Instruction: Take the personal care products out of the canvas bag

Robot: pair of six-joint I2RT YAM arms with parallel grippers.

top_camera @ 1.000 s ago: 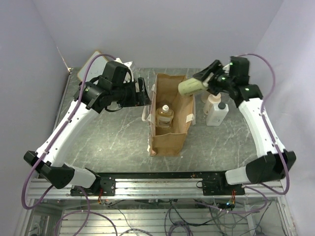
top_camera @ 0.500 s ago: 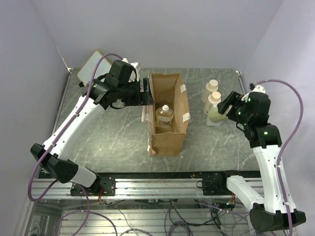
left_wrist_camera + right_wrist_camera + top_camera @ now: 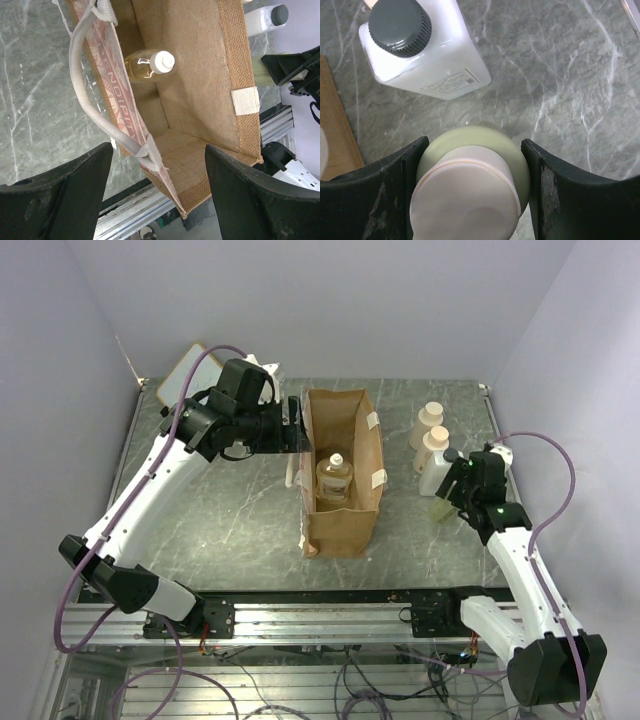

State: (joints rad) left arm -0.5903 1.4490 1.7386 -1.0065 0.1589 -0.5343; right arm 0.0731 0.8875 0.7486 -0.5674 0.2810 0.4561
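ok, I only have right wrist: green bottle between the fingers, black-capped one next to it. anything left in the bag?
Observer: Yes. One amber bottle with a cream cap is inside the canvas bag.
Operator: Where is left?
Observer: The left gripper is open at the bag's left rim, above the handle strap, and it grips nothing.
Operator: Besides my pale green bottle and the black-capped bottle, what else is out?
Observer: Two more, both standing right of the bag and behind the black-capped one: a far beige-capped bottle and a nearer beige-capped bottle.
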